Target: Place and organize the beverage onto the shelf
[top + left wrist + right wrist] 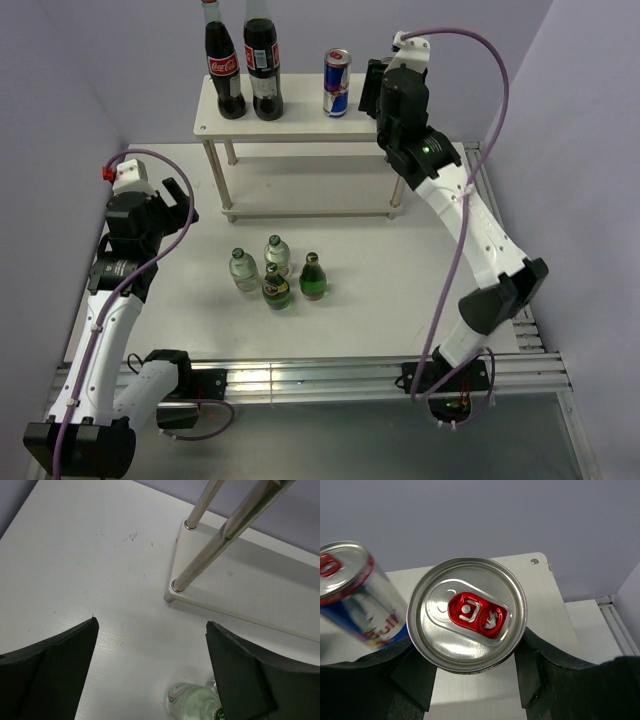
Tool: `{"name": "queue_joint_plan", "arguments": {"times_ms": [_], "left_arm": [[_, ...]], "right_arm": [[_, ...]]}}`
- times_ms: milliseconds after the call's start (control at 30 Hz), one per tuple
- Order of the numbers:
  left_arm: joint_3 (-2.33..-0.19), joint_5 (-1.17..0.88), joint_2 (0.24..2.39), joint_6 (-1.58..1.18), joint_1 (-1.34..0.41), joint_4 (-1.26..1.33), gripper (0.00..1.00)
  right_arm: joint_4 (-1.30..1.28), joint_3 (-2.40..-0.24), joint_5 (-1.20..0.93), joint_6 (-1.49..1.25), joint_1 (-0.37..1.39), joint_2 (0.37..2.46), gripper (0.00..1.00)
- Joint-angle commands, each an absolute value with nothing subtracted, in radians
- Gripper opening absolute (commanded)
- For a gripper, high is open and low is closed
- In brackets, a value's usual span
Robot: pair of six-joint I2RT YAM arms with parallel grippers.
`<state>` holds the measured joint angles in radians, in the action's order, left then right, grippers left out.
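Cola bottles (pixel 226 75) crowd the shelf's (pixel 300 108) top left end, a can (pixel 337 84) stands right of centre; bare board between them. Four small bottles (pixel 277 285) cluster at the table's (pixel 400 280) centre; its right edge lies open.

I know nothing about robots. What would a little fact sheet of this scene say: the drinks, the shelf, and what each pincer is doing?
Shelf top: the shelf carries two cola bottles and one standing can
Right pincer: right pincer closed around a second can, over the top board beside the standing can
Left pincer: left pincer open, empty, above the table
On table: two clear bottles and two green bottles, upright, clustered before the shelf
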<state>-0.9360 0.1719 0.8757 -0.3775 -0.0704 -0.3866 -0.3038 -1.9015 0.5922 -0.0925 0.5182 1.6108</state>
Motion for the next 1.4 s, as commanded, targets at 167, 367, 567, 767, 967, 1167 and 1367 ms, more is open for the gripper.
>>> {"name": "queue_joint_plan", "arguments": {"times_ms": [167,367,567,767,967,1167,1367], "left_arm": [[-0.946,0.149,0.876,-0.37,-0.061,-0.373,0.99],[-0.946,0.152,0.88,-0.368,-0.061,-0.374,0.99],[-0.945,0.152,0.884,-0.368,-0.06,-0.374,0.99],[-0.945,0.153,0.884,-0.368,-0.06,-0.374,0.99],[-0.945,0.156,0.885,-0.367,-0.06,-0.374,0.99],[-0.946,0.156,0.888,-0.367,-0.06,-0.376,0.99],[-0.946,0.17,0.891,-0.368,-0.054,-0.374,0.99]], "right_arm": [[-0.339,-2.186,0.506,-0.101,0.454,1.795,0.0],[-0.354,-2.214,0.497,-0.123,0.436,1.839,0.0],[-0.347,-2.16,0.491,-0.133,0.434,1.832,0.63],[-0.347,-2.169,0.491,-0.127,0.43,1.856,0.71],[-0.367,-2.184,0.495,-0.141,0.426,1.873,0.84],[-0.319,-1.986,0.503,-0.17,0.428,1.747,1.0],[-0.255,-1.729,0.521,-0.218,0.465,1.499,1.0]]}}
